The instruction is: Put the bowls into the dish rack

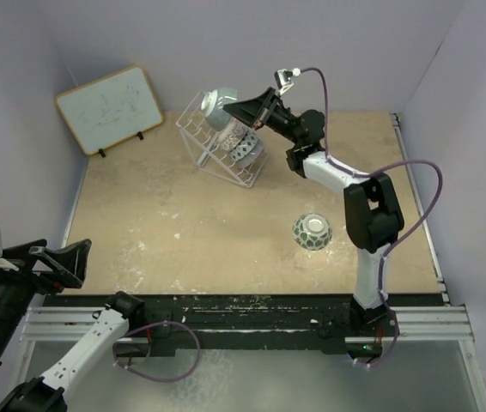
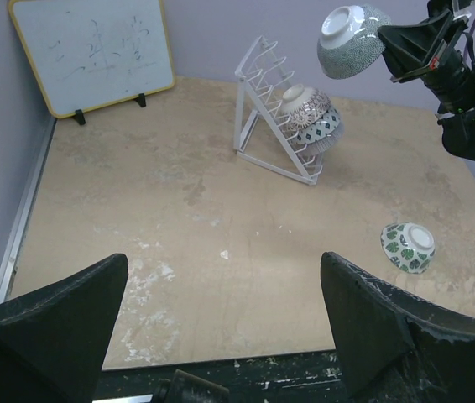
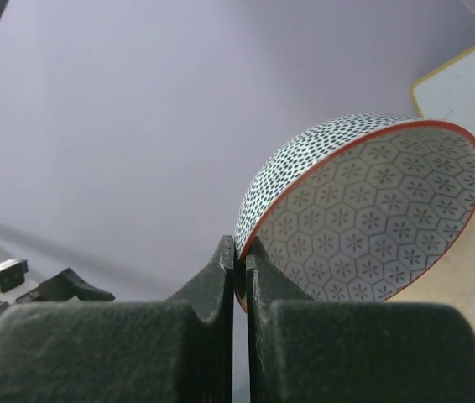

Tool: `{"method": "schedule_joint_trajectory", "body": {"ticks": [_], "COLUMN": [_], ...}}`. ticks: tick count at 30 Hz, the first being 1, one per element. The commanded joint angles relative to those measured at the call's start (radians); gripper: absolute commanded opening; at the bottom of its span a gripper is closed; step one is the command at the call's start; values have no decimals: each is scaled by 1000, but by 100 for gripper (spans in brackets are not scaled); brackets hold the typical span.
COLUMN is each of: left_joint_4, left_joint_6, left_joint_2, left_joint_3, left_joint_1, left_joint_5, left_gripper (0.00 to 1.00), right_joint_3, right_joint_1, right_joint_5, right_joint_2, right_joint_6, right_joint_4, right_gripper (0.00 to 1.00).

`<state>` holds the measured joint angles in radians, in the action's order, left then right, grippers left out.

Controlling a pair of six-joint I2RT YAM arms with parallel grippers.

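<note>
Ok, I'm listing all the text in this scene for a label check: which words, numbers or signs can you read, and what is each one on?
No text can be read.
On the whiteboard: faint marker strokes, too blurred to read.
On the held bowl, table bowl, racked bowls: patterns only, no writing.
On the rack: no label shows.

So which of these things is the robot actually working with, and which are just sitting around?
Part of the job:
- dish rack
- bowls already in it
- dotted bowl pinched in the right gripper
- green-and-white bowl on the table

Just lying about:
- whiteboard
- left gripper, open, holding nothing
</note>
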<state>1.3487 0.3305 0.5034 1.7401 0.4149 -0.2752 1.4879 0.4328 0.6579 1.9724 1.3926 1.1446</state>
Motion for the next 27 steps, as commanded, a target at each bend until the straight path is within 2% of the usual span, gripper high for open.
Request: {"method": "schedule_joint_trajectory", "body": {"ticks": [1,9,19,27], "left_joint_4": [2,15,18,24], "left_joint_6": [9,18,22,26], "left_joint_2": [34,40,38,32], "left_joint_3": [24,16,-5,-13], "left_joint_1": [5,4,4,5], "left_joint_5": [-25,-37,-43,-42], "left_gripper": [99,99,99,99], "right_joint_3": [96,122,101,89], "right_joint_1": [-4,-28,-28,-29], "right_joint_5": [21,-70,-135,-158], "right_joint_2": [27,198,298,344], "right_joint_6": [161,351,388,400], "right_joint_4": [387,621,728,741], "right_gripper": [0,0,0,0]}}
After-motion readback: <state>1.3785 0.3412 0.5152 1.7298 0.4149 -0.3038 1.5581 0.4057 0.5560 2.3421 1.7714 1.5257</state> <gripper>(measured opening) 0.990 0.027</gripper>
